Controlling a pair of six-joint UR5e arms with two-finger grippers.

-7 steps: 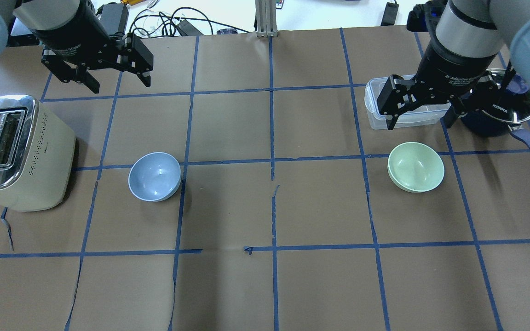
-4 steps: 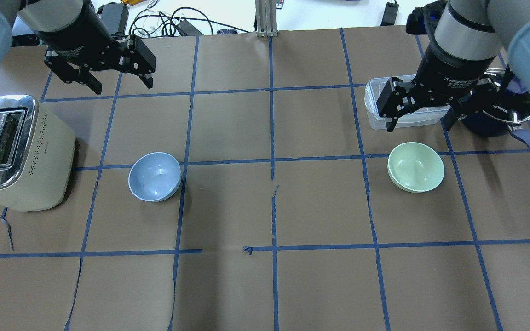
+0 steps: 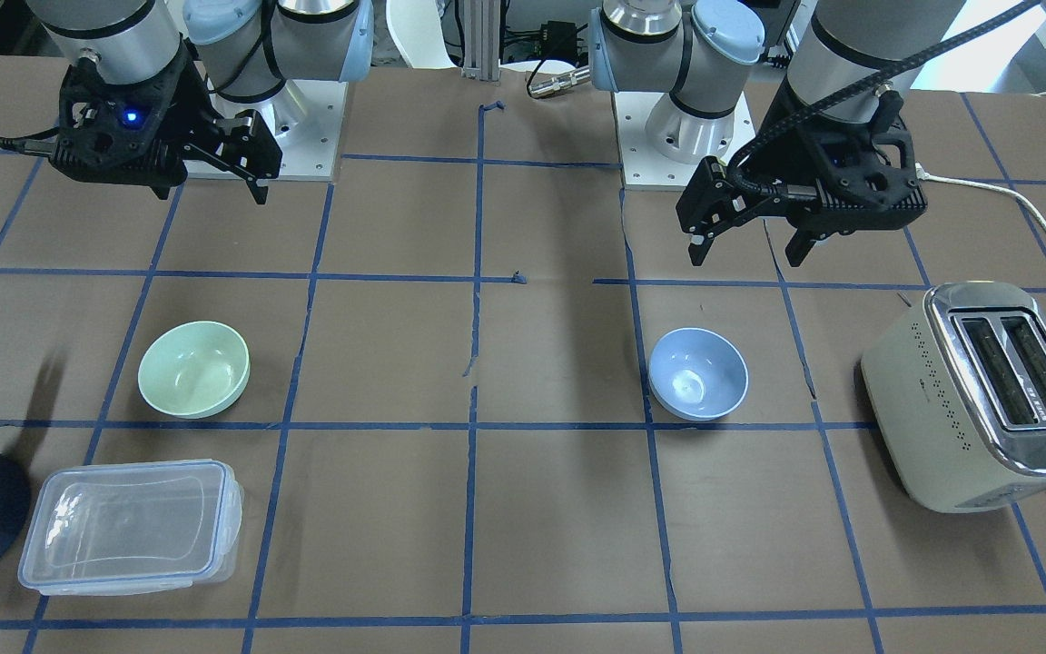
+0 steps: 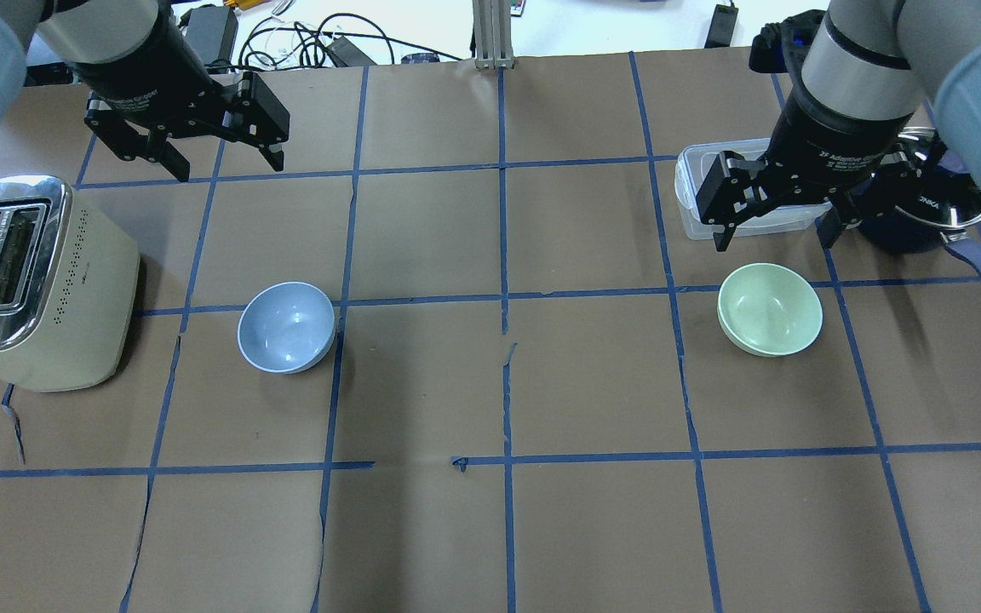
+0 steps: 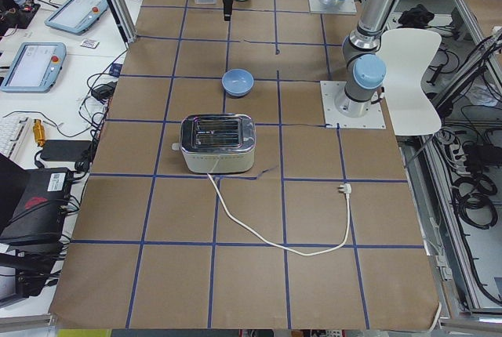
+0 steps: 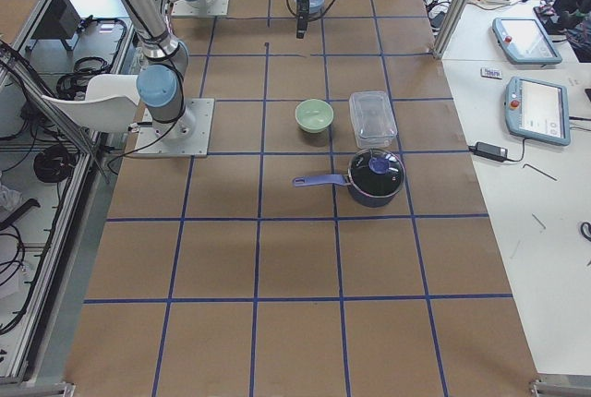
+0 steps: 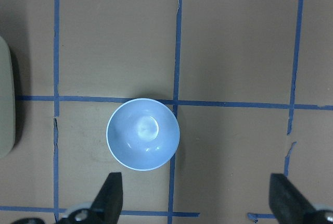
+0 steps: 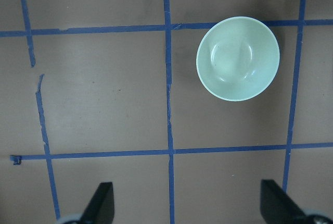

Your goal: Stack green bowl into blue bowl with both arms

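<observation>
Green bowl (image 4: pixel 769 308): upright on the surface (image 4: pixel 593 383), on the robot's right half, near the clear lidded container (image 3: pixel 128 527) and the navy pot (image 6: pixel 376 177).
Blue bowl (image 4: pixel 287 327): upright on the left half, near the cream toaster (image 4: pixel 39 281) — well apart from the green bowl.
Left claw (image 4: pixel 226 162): spread wide, holding nothing, hanging high above the blue bowl's area.
Right claw (image 4: pixel 774 241): spread wide, empty — raised above the surface, not touching the green bowl.
</observation>
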